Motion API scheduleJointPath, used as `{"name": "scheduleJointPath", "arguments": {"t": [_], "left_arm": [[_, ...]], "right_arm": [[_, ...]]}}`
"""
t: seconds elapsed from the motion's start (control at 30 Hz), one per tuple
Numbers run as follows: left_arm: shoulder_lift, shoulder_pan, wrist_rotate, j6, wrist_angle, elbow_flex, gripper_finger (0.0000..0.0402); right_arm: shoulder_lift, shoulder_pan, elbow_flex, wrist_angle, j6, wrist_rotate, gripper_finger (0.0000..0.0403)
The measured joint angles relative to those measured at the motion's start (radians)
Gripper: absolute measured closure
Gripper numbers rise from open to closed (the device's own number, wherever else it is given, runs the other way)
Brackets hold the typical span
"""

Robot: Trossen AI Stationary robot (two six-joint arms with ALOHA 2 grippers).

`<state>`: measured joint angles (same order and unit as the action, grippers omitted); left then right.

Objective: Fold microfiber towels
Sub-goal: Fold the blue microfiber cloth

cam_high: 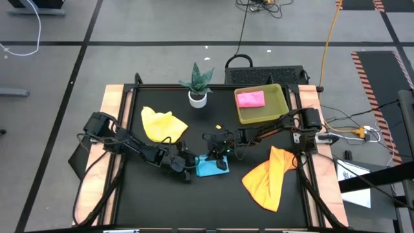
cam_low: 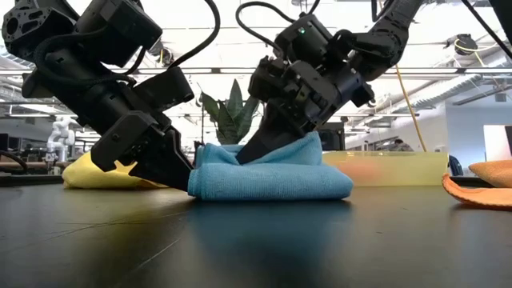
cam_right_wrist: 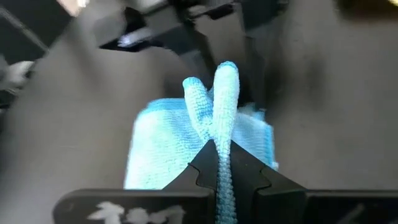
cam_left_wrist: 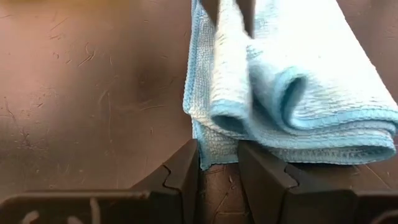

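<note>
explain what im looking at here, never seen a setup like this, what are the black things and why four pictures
The black things are two robot arms at a table, each ending in a two-fingered pincer. The four pictures show one moment from four cameras: one looks straight down, one sits at table height, and one rides on each arm's wrist.

On the black table lie small cloths for folding: a yellow towel, an orange towel and a light blue towel in the middle, already partly folded. A pink towel lies in a yellow-green tray, beside a small potted plant.

The right pincer is shut on a fold of the blue cloth. The left pincer sits at the cloth's edge, its fingers a little apart; whether it grips anything is unclear.
</note>
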<state>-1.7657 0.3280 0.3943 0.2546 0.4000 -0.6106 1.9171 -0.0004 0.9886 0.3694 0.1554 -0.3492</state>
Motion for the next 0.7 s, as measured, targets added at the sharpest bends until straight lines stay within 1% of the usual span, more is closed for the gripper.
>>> {"name": "scheduleJointPath", "arguments": {"t": [0.07, 0.17, 0.27, 0.5, 0.6, 0.7], "left_arm": [[0.0, 0.0, 0.0, 0.0, 0.0, 0.0, 0.0284], [0.0, 0.0, 0.0, 0.0, 0.0, 0.0, 0.0284], [0.0, 0.0, 0.0, 0.0, 0.0, 0.0, 0.0284], [0.0, 0.0, -0.002, 0.0, 0.002, 0.0, 0.0284], [0.0, 0.0, -0.003, 0.0, 0.002, 0.0, 0.0284], [0.0, 0.0, -0.005, 0.001, 0.001, 0.0, 0.0284]], "right_arm": [[0.0, 0.0, 0.0, -0.009, -0.005, 0.037, 0.0394], [0.0, -0.001, 0.0, -0.022, -0.011, 0.058, 0.0387], [0.0, -0.004, -0.009, -0.023, -0.011, 0.058, 0.0362], [-0.01, -0.008, -0.021, -0.019, -0.007, 0.063, 0.028], [-0.046, -0.014, -0.021, -0.042, 0.018, 0.064, 0.0264], [-0.1, -0.015, -0.021, -0.102, 0.027, 0.08, 0.0264]]}}
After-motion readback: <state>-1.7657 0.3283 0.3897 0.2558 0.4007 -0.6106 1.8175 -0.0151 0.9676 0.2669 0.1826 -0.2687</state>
